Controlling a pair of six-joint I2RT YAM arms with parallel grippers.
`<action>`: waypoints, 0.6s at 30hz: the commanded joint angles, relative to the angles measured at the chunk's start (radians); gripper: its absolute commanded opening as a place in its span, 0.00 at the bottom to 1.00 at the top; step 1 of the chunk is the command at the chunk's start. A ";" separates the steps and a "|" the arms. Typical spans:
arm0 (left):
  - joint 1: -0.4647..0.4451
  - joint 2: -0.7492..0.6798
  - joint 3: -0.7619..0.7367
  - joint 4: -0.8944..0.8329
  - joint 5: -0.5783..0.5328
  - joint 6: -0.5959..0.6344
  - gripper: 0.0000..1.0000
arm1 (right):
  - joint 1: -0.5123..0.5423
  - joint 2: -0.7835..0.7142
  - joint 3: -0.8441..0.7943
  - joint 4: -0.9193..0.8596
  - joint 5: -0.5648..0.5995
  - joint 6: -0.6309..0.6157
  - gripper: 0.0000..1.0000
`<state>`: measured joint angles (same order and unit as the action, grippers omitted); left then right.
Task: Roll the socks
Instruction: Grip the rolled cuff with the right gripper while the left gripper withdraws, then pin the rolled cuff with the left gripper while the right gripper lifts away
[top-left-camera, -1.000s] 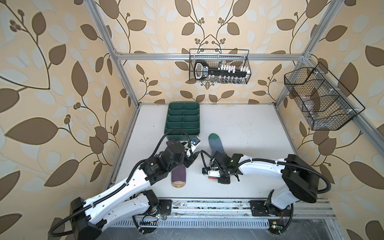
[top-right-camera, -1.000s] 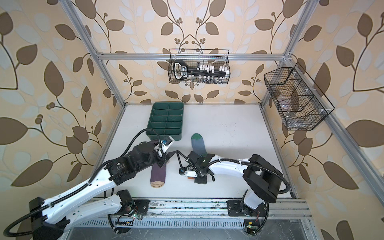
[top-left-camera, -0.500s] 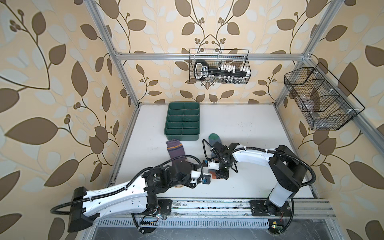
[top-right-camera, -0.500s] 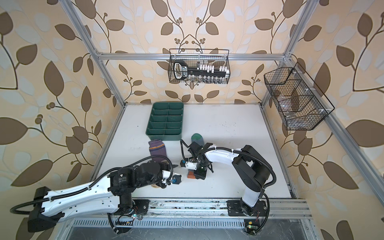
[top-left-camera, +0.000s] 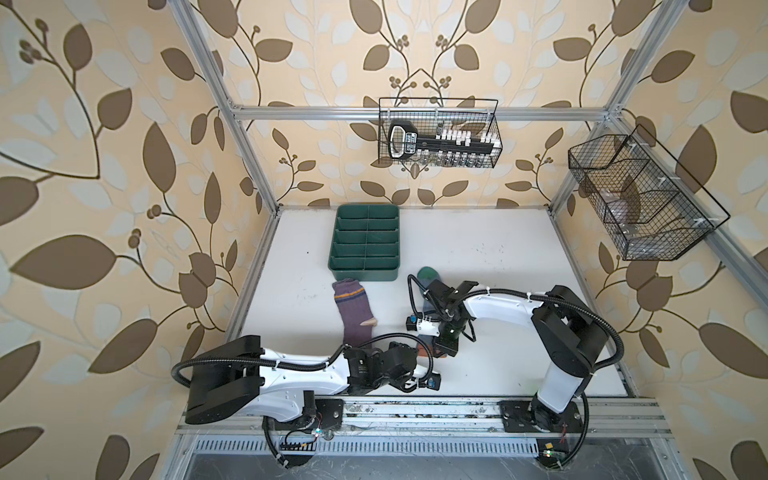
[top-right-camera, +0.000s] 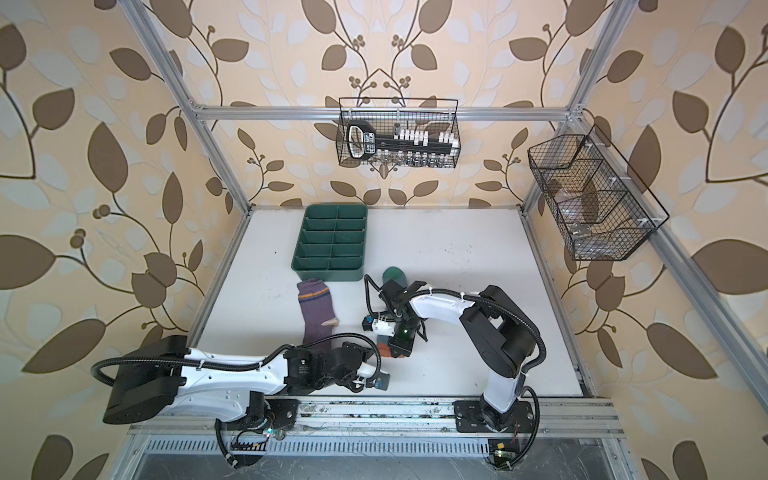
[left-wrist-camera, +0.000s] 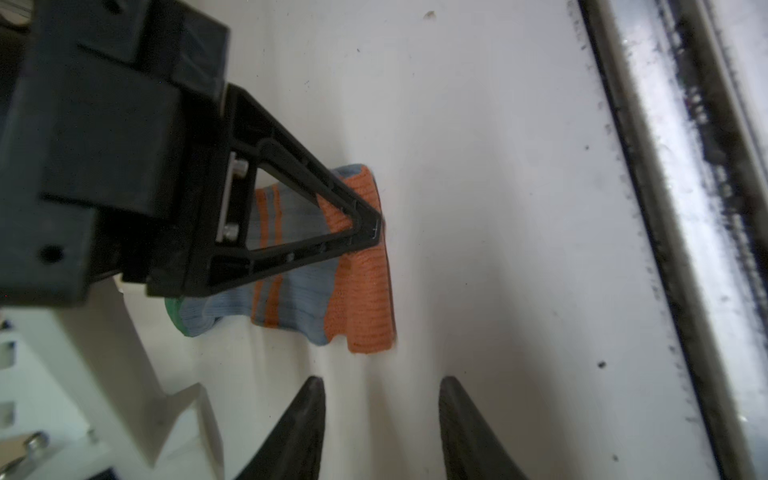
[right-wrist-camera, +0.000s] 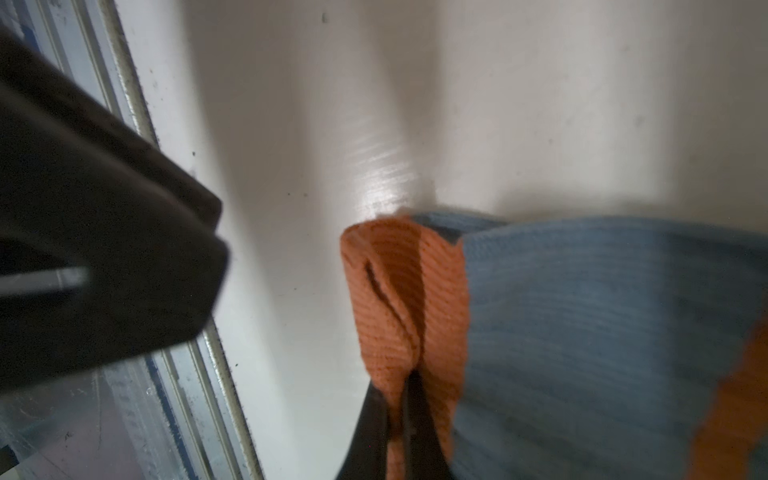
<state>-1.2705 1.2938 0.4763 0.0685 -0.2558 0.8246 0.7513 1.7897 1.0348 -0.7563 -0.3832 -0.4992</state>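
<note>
We see right gripper pinched on orange cuff of grey-blue sock, left gripper half-open and empty; that thin pinch could slip mid-roll.

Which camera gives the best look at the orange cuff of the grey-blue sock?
The left wrist view: the orange cuff shows nearly whole and sharp. The right wrist view shows it close up but folded, pinched by the right hand. In both top views only a sliver shows beneath that arm.
</note>
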 joint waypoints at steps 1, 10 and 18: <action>-0.007 0.047 0.035 0.114 -0.017 -0.021 0.43 | -0.012 0.063 -0.030 0.024 0.095 -0.036 0.00; -0.008 0.200 0.071 0.158 -0.030 -0.089 0.37 | -0.014 0.063 -0.029 0.034 0.090 -0.031 0.00; -0.009 0.291 0.093 0.175 -0.056 -0.130 0.17 | -0.015 0.049 -0.034 0.041 0.095 -0.029 0.00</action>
<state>-1.2709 1.5654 0.5587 0.2379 -0.2993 0.7250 0.7475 1.7901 1.0344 -0.7555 -0.3889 -0.5056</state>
